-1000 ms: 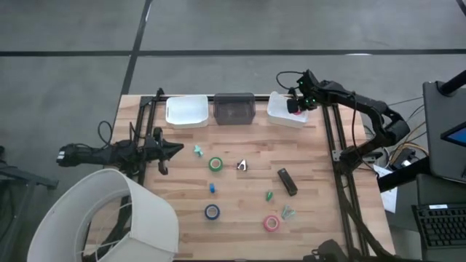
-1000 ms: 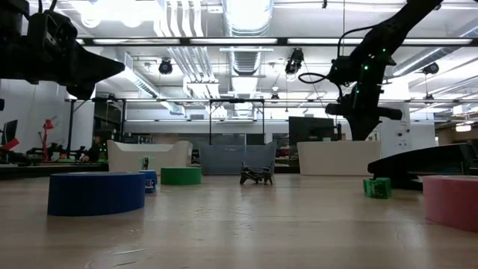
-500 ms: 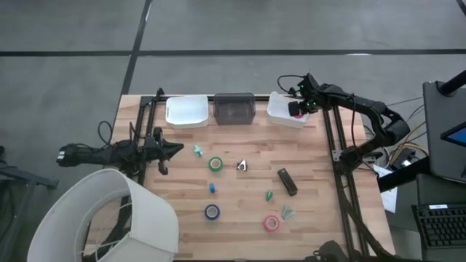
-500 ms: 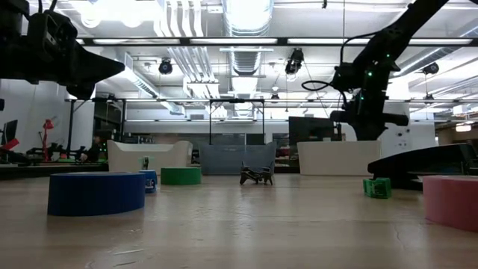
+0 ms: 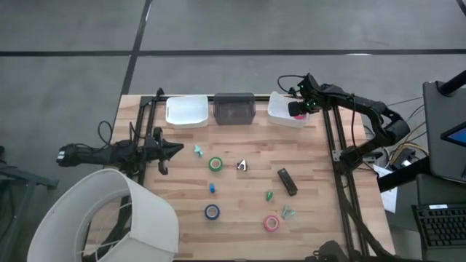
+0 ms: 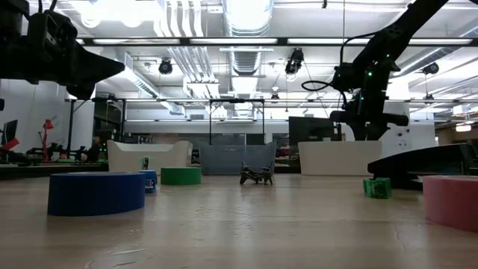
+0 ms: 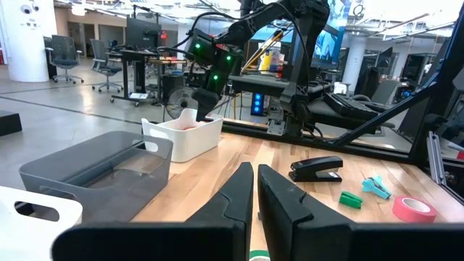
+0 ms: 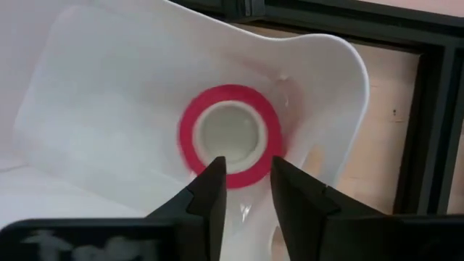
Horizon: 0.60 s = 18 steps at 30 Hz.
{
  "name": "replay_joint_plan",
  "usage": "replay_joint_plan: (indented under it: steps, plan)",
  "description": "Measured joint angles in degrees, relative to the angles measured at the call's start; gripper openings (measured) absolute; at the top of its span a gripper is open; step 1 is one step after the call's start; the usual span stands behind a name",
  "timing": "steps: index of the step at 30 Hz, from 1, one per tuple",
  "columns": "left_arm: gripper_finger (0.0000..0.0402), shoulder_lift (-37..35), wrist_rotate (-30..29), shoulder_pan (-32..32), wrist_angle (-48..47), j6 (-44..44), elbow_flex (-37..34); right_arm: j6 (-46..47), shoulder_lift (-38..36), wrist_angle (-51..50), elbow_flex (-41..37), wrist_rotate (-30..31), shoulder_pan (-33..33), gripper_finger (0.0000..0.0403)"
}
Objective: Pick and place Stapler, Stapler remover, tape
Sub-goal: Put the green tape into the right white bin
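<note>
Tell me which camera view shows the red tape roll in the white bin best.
The right wrist view: the red tape roll shows whole near the middle of the frame, seen past the parted fingers inside the white bin. The high view shows only a red speck under the right gripper; the left wrist view only a pink hint; the low view nothing.

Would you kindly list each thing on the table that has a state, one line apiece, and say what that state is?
Right gripper: open, above the right white bin.
Red tape: released, in the right white bin.
Left gripper: shut, empty, waiting at the table's left edge.
Stapler: closed, lying on the table.
Grey bin: empty.
Green tape, blue tape, pink tape: flat on the table.
</note>
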Motion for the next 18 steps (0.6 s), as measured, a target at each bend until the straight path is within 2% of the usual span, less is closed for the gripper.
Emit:
replay_joint_plan:
  steps: [7, 13, 18]
  plan:
    - [0.0026, 0.0, 0.0, 0.0, 0.0, 0.0, 0.0, -0.5, -1.0, -1.1, 3.5, -1.7, 0.1, 0.0129]
    - [0.0026, 0.0, 0.0, 0.0, 0.0, 0.0, 0.0, 0.1, -3.3, -0.1, 6.4, -12.2, 2.2, 0.0138]
    - [0.0026, 0.0, 0.0, 0.0, 0.0, 0.0, 0.0, 2.4, -3.8, 0.0, 7.8, -19.7, 7.7, 0.0137]
